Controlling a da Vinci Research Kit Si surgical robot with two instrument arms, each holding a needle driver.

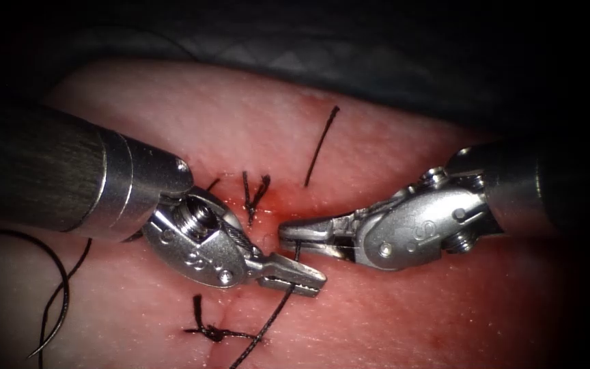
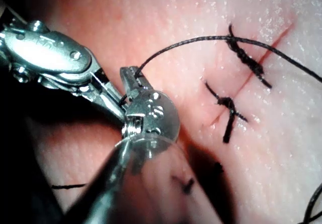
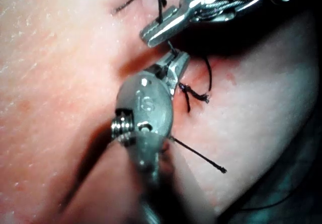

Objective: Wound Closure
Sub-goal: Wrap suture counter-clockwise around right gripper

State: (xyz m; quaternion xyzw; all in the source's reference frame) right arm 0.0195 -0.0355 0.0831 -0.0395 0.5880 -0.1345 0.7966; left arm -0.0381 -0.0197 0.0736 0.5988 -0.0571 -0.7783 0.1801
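Observation:
My left tool (image 1: 319, 283) comes in from the left with its jaws shut on the black thread (image 1: 274, 318), right over the cut. My right tool (image 1: 285, 232) faces it from the right, jaws shut on the same thread just above. In the left wrist view the thread arcs from my left tool (image 2: 132, 75) over a knotted stitch (image 2: 241, 50) and out of view. The right wrist view has my right tool (image 3: 178, 60) tip to tip with the left one (image 3: 148, 35). A thin dark curved arc (image 1: 63, 287), seemingly the needle, lies on the tissue far left of the cut, held by neither tool.
Two tied stitches cross the cut, one above the tools (image 1: 254, 195) and one below (image 1: 213, 333). A cut thread end (image 1: 322, 143) lies up right. Red fluid (image 1: 285, 201) wets the tissue around the upper stitch. Dark cloth (image 1: 349, 61) borders the tissue's far edge.

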